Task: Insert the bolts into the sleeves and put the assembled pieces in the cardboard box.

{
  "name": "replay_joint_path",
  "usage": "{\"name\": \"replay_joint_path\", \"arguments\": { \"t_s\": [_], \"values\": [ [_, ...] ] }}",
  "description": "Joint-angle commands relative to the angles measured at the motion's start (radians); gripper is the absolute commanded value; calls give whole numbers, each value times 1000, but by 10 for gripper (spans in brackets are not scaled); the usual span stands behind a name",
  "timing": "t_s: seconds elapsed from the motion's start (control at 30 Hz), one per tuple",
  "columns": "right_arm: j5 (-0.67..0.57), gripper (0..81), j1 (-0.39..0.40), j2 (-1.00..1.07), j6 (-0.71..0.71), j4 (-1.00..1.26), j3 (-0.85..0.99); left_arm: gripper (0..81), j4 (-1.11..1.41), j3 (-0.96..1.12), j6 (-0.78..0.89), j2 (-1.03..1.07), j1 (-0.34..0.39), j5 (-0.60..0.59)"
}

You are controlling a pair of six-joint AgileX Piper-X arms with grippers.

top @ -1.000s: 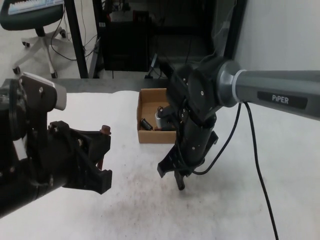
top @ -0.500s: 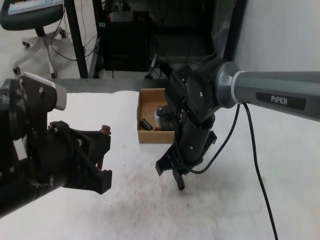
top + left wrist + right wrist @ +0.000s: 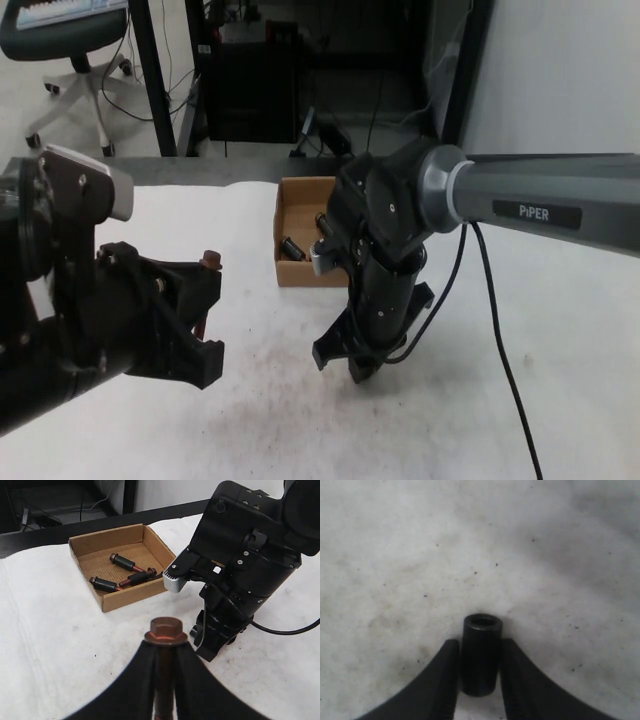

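Lab or workshop room, white-covered bench (image 3: 560, 400), rolling office chair (image 3: 50, 40), dark equipment rack (image 3: 255, 90) behind

Metal bolt (image 3: 165, 632) looked coppery, dull sheen; sleeve (image 3: 481, 655) matt black; cardboard box (image 3: 135, 592) plain matt; tabletop (image 3: 590, 380) cloth-covered, fuzzy.

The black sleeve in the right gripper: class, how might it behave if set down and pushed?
The sleeve looks rigid and cylindrical, so on its side it would probably roll. Standing on end it may tip, being taller than wide. Its seemingly smooth, curved wall could slip between the fingers.
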State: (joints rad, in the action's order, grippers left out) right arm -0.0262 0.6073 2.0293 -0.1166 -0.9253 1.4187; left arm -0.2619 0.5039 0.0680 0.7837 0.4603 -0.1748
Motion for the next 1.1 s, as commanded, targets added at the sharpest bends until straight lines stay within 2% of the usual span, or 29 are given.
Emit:
{"name": "replay_joint_path", "arguments": {
  "t_s": [0.0,0.07,0.13,0.17,0.23,0.5,0.6,0.77,0.9,1.0,1.07],
  "values": [
    [-2,280,2,-4,-4,-7,6,3,4,5,0,-12,-1,0],
    [-2,276,0,-4,-4,-8,6,3,4,5,0,-12,-1,0],
    [-2,223,0,-4,-4,-8,6,3,4,5,0,-12,-1,0],
    [-2,178,0,-4,-2,-8,6,3,4,5,0,-12,-1,0],
    [-2,1,0,0,31,-8,6,3,4,5,0,-12,-1,0],
    [-2,8,0,-42,65,58,6,3,25,5,0,-50,-1,3],
    [-57,8,0,-117,37,155,6,3,78,5,13,-94,-1,29],
    [-195,8,-12,-265,-71,370,4,3,311,5,64,-156,-1,35],
    [-301,8,-21,-380,-128,553,-63,3,527,5,75,-154,-1,-16],
    [-453,8,-38,-472,-135,677,-168,3,632,5,131,-131,-1,-66],
    [-609,8,-45,-530,-132,793,-266,3,668,5,205,-102,-1,-132]
  ]
}}
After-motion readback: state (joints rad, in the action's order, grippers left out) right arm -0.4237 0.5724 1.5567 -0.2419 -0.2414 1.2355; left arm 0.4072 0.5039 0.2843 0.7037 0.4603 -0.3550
